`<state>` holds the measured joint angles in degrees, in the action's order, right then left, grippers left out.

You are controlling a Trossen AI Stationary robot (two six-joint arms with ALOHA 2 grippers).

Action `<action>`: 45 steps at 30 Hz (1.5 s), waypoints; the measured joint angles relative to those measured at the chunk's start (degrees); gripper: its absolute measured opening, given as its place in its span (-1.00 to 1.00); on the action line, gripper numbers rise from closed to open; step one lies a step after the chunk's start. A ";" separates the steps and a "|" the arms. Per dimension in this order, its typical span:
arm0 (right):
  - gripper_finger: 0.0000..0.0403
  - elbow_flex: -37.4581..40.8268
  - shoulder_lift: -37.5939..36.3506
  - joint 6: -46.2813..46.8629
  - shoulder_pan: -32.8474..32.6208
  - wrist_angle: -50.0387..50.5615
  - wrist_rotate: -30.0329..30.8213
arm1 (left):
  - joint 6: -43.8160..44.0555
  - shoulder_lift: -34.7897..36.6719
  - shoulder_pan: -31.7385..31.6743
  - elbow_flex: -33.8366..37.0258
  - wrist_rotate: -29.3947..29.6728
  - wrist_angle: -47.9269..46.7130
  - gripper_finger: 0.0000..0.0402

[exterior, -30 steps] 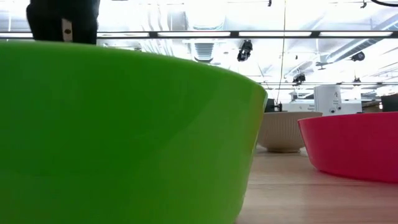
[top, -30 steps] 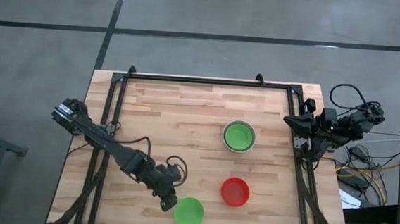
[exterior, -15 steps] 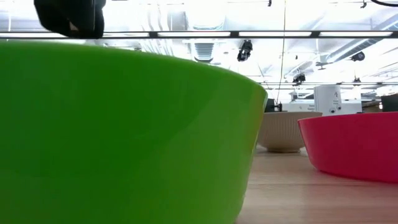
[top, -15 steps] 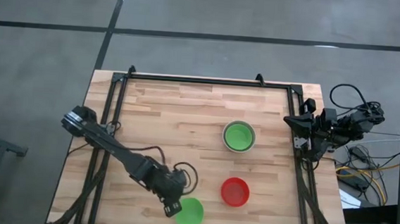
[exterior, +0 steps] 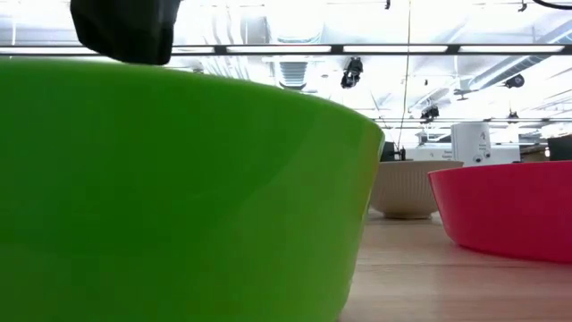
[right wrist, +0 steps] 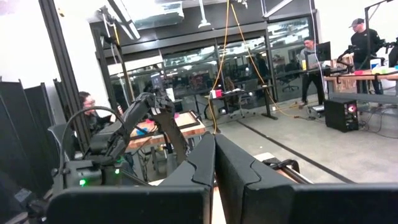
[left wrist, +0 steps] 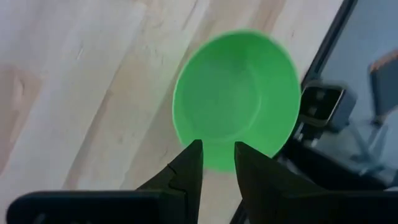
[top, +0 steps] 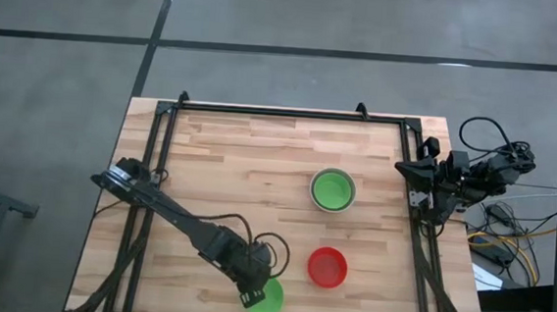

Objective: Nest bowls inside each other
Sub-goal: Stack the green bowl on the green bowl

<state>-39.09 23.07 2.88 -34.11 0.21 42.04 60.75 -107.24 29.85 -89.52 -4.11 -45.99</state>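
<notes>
Green plastic, bright and round, fills most of the low view: a small green bowl (exterior: 179, 188) stands at the near edge of the pale butcher-block wooden table (top: 258, 164), close to the camera; in the high view the same bowl (top: 267, 299) sits at that front edge, and the left gripper (top: 247, 296) is at its rim on the left side; from the left wrist view the two dark fingers (left wrist: 189, 165) stand a little apart, their tips over the bowl's near rim (left wrist: 236, 99), with nothing seen clamped between them, though whether they touch the rim cannot be told; a small round red plastic bowl (top: 328, 266) stands just to the right of the green one, apart from it; farther back, a second green bowl sits nested inside a pale grey-white bowl (top: 333, 190), whose rim rings the green; the right gripper (top: 403, 167) waits at the table's right edge, well apart from the bowls, its fingers (right wrist: 205, 155) pressed together and empty.
</notes>
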 joint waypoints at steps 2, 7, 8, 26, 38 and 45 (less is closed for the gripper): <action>-0.96 0.00 0.00 0.03 0.00 -0.02 0.00 | 2.36 0.06 -0.42 0.96 0.07 2.13 -0.52; -0.96 0.00 0.00 0.10 -0.01 -0.02 0.01 | 5.20 -0.20 -1.45 2.24 -0.24 2.82 -0.52; -0.96 0.00 0.00 0.05 -0.02 -0.02 0.00 | 5.35 -0.20 -1.65 2.53 -0.61 2.66 -0.51; -0.96 0.00 0.00 0.02 0.00 -0.02 0.00 | 5.35 -0.31 -2.25 6.43 -2.94 6.07 -0.04; -0.96 0.00 0.00 0.09 -0.02 -0.02 0.00 | 6.97 -0.31 -2.17 9.59 -4.33 10.32 -0.04; -0.96 0.00 0.00 0.05 -0.02 -0.03 0.00 | 7.46 -0.31 -2.17 11.00 -5.04 12.60 -0.04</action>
<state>-39.09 23.07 2.93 -34.12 0.18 42.04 68.20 -107.55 27.68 -78.52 -9.15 -33.39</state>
